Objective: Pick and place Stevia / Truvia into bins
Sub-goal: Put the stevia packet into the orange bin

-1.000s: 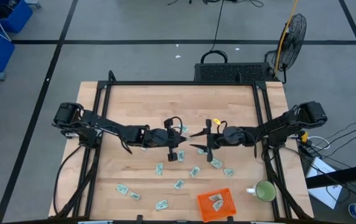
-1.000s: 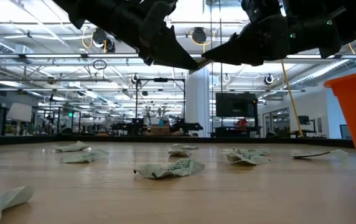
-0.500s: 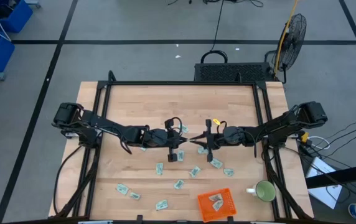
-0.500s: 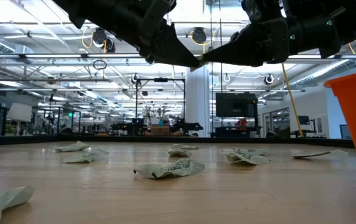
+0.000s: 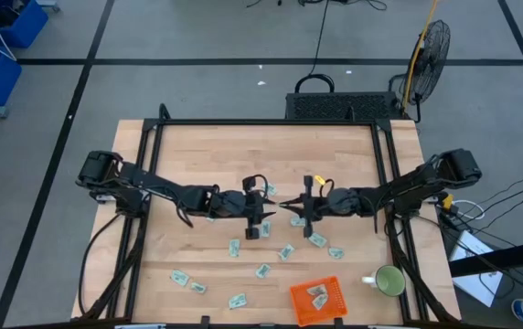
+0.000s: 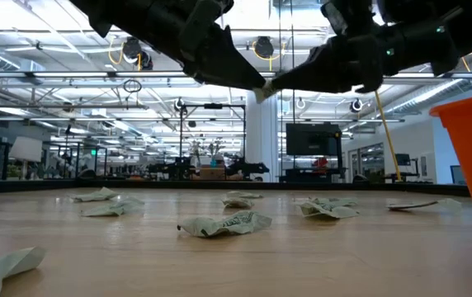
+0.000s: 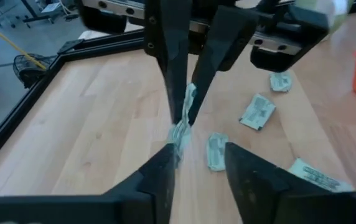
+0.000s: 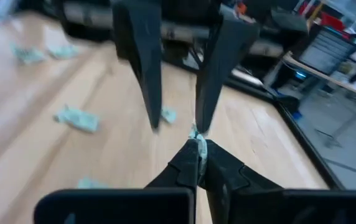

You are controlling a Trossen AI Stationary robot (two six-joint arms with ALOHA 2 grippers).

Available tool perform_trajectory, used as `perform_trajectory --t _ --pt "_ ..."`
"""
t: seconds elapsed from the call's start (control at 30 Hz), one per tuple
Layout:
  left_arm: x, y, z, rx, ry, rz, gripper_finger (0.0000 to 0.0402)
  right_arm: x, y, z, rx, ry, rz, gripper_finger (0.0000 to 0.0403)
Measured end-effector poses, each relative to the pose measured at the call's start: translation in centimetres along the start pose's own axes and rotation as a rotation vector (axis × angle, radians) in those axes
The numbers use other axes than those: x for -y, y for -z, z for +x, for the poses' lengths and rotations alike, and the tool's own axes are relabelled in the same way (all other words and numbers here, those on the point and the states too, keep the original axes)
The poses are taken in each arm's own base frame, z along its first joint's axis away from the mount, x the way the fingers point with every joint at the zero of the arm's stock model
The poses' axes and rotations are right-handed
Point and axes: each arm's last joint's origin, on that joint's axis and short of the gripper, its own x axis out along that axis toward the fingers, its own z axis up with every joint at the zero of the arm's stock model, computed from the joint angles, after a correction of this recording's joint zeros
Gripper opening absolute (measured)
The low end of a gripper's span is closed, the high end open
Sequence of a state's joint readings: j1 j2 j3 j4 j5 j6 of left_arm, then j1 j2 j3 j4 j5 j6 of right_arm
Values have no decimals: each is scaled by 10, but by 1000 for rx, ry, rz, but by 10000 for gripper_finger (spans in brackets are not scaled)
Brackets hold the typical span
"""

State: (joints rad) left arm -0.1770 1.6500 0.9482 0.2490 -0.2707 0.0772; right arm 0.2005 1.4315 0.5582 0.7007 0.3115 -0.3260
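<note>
Pale wood planks make up the table [image 5: 188,155], with both arms meeting tip to tip above its middle. Between them hangs one Stevia sachet [image 7: 184,118], lifted clear of the wood. The right gripper [image 8: 196,149] is clenched on the sachet's end, fingertips pressed together with paper showing between them. The left gripper [image 7: 198,163] stands released, its fingers spread either side of the same sachet, so this looks like a handover, with the packet held out where the other arm can reach it. More loose sachets [image 5: 287,251] lie scattered on the table below and beyond both grippers. The orange basket [image 5: 318,300] sits well apart from the right gripper, toward the table's near edge, with sachets already inside. Beside it stands a green mug [image 5: 389,281].
</note>
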Motion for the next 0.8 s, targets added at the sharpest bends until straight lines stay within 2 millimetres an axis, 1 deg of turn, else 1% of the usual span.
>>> perform_trajectory --t 0.1,0.2,0.27,0.37,0.43,0.53,0.6,0.7,0.8 --pt "2 -3 -7 -15 -6 10 171 -12 -10 -9 -50 -51 -27 6" --pt "0 -3 -16 -57 -53 26 180 -25 -32 -23 -90 -177 19 3" --pt "-3 -4 -23 -87 -85 36 181 -34 -44 -33 -100 -369 111 3" --pt "-7 -4 -30 -120 -110 29 182 -51 -54 -50 -99 -698 288 4" --pt "-7 -6 -32 -115 -112 3 182 -63 -60 -61 -115 -802 366 5" --pt "-7 -4 -33 -132 -110 -6 182 -82 -60 -72 -181 -830 431 5" --pt "-7 -4 -33 -131 -102 -7 182 -95 -55 -77 -251 -817 469 5" --pt "-6 -4 -34 -136 -100 -25 182 -113 -51 -84 -305 -791 499 6" --pt "-6 -4 -34 -134 -101 -33 182 -127 -40 -87 -404 -760 525 7"
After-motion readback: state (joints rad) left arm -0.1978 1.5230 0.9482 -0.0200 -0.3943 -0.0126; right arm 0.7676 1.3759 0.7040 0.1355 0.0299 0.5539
